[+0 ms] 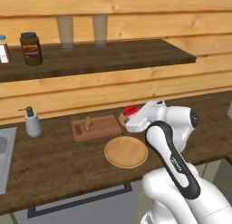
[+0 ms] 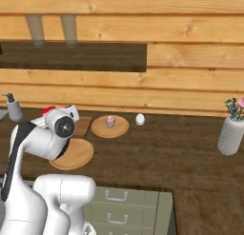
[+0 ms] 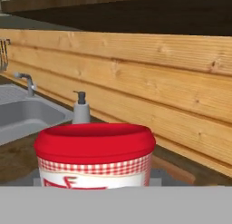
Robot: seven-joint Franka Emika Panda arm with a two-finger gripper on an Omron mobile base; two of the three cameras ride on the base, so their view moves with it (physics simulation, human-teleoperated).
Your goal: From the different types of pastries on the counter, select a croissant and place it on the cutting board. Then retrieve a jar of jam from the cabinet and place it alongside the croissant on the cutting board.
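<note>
The end effector (image 1: 132,116) is clamped on the jar of jam (image 1: 130,111), held above the desk (image 1: 54,168) just off the cutting board's (image 1: 102,127) 3 o'clock short edge; the croissant (image 1: 88,124) lies on the board toward its 9 o'clock end, leaving bare wood beside it; an empty round plate (image 1: 126,152) sits at the board's 5 o'clock; the soap dispenser (image 1: 32,122) stands at 9 o'clock, near the sink (image 1: 3,148).

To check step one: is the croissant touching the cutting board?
Touching. In the left base view, the croissant lies flat on the cutting board near its slotted end, with no gap beneath it.
</note>
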